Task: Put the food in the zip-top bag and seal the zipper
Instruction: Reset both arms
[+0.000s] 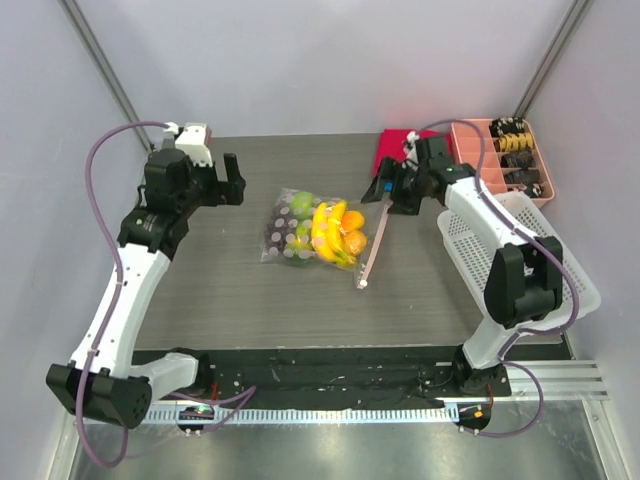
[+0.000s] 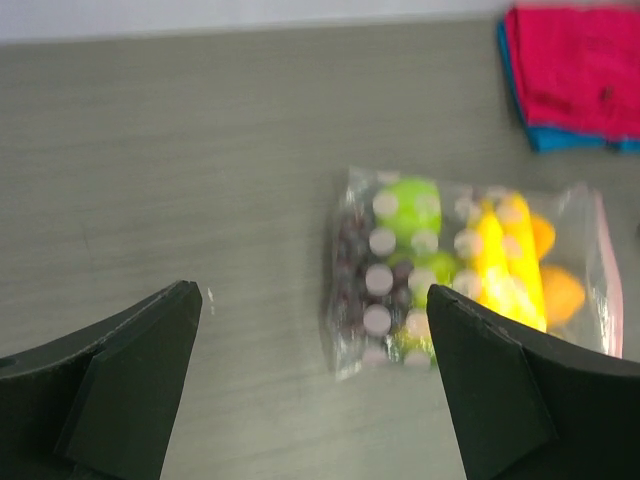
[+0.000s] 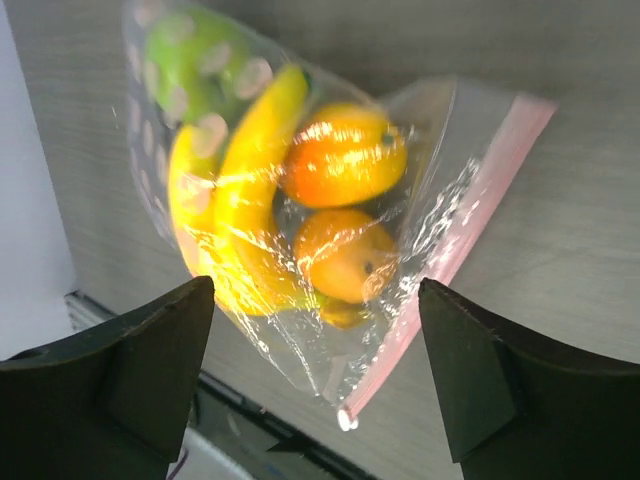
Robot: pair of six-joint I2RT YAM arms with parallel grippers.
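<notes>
The clear zip-top bag (image 1: 318,232) lies flat in the middle of the table with the food inside: purple grapes (image 1: 276,236), green fruits (image 1: 299,205), yellow bananas (image 1: 326,232) and oranges (image 1: 352,230). Its pale pink zipper (image 1: 373,248) runs along the bag's right edge and ends in a small white slider (image 1: 361,284) at the near end. My left gripper (image 1: 228,182) is open and empty, left of the bag. My right gripper (image 1: 384,192) is open and empty, above the zipper's far end. The bag also shows in the left wrist view (image 2: 470,265) and the right wrist view (image 3: 290,200).
A folded pink and blue cloth (image 1: 396,147) lies at the back. A salmon compartment tray (image 1: 505,155) with dark items stands at the back right. A white mesh basket (image 1: 520,250) stands along the right side, under my right arm.
</notes>
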